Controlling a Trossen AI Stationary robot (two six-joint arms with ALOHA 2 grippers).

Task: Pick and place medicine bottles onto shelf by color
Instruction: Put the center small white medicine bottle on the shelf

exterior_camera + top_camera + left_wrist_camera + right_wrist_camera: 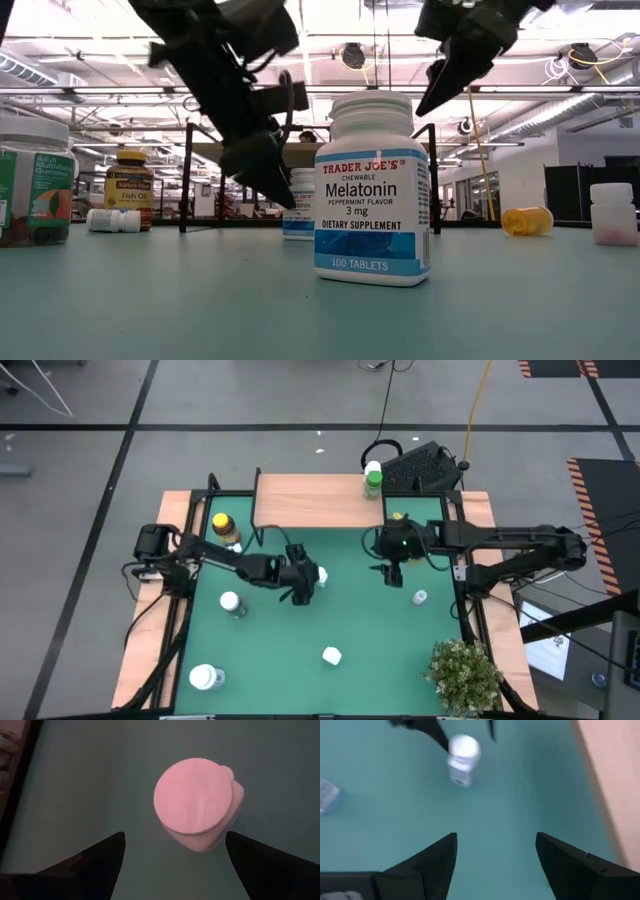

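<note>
The light-wood shelf (310,500) stands at the table's far edge, and a green-capped bottle (373,482) is upright on its right end. An amber bottle with a yellow cap (224,528) stands by the shelf's left end. My left gripper (302,588) is open and slants down at a white bottle (320,574), whose cap (195,802) shows just ahead of the two fingers; they do not touch it. My right gripper (392,574) hangs open above the mat, right of centre, with nothing between its fingers. The same white bottle (463,757) shows far ahead of it.
More white bottles stand on the green mat (231,602), (206,677), (332,655), (419,597); the one labelled Melatonin (372,190) is nearest the low camera. An amber bottle (527,220) lies on its side at the far right. A potted plant (465,675) fills the near right corner.
</note>
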